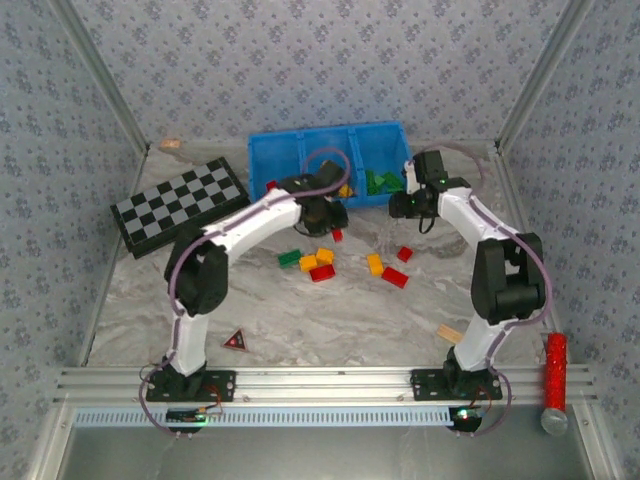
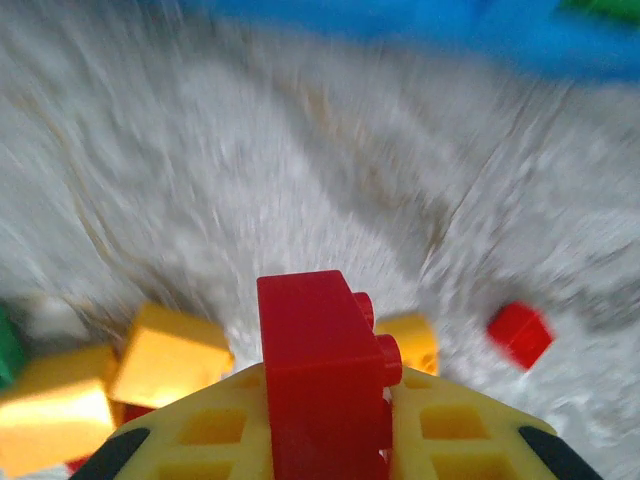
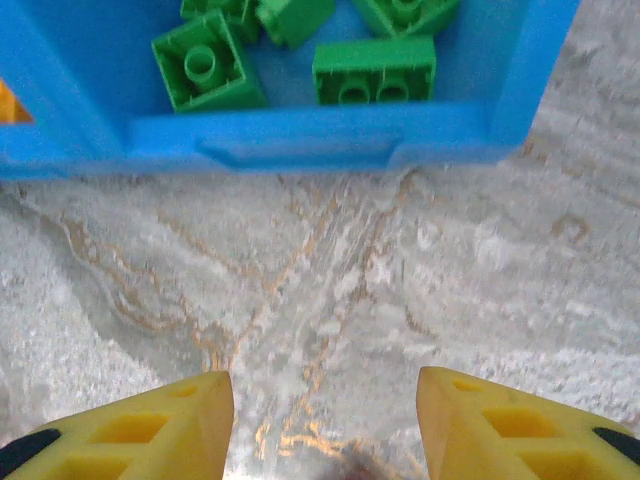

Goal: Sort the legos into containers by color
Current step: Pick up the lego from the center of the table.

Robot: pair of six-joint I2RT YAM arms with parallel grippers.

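A red brick (image 2: pixel 322 380) sits right up close, squeezed tight in the left gripper (image 2: pixel 325 405). The bottom of the brick is cut off. This picture is very blurry. Past the tip, to its left, lie yellow bricks (image 2: pixel 165 355). To its right lies a small red brick (image 2: pixel 520 333). Far ahead is a smear of the blue tray (image 2: pixel 400 25).

The right gripper (image 3: pixel 325 420) is spread apart with nothing in it, over the bare table (image 3: pixel 330 280). Straight ahead is the tray wall, with green bricks (image 3: pixel 375 70) behind it. Some are cut off at the top.

From above, both grippers (image 1: pixel 325 212) (image 1: pixel 405 205) sit just in front of the tray. Loose bricks (image 1: pixel 320 262) lie nearer the arm bases. The arms hide the tips.
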